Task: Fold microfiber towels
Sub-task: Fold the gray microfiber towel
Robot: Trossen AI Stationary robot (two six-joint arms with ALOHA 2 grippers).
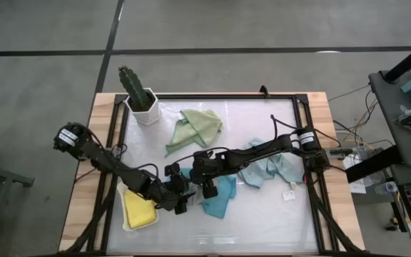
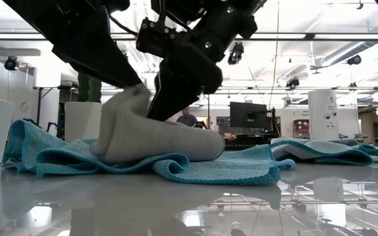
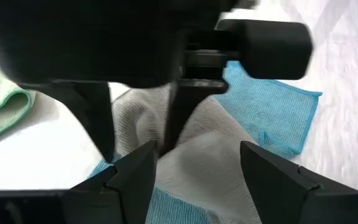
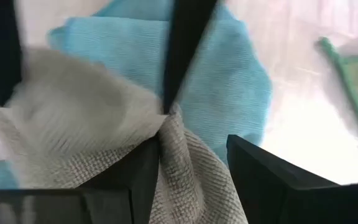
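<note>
The grey towel (image 2: 156, 141) lies rolled on the teal towel (image 2: 195, 167), right under both claws; the left gripper (image 3: 194, 165) is partly open over it; the right gripper (image 4: 194, 165) stands apart too, with one finger touching the cloth.

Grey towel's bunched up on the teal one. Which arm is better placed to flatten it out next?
Probably the left. The left gripper has its fingers spread over the grey towel, which lies on the teal towel. The right gripper is at the same towel, one finger against a raised fold.

Grey towel (image 2: 156, 141), teal towel (image 2: 195, 167), yellow towel (image 1: 138, 208), sage-green towel (image 1: 197, 127).
</note>
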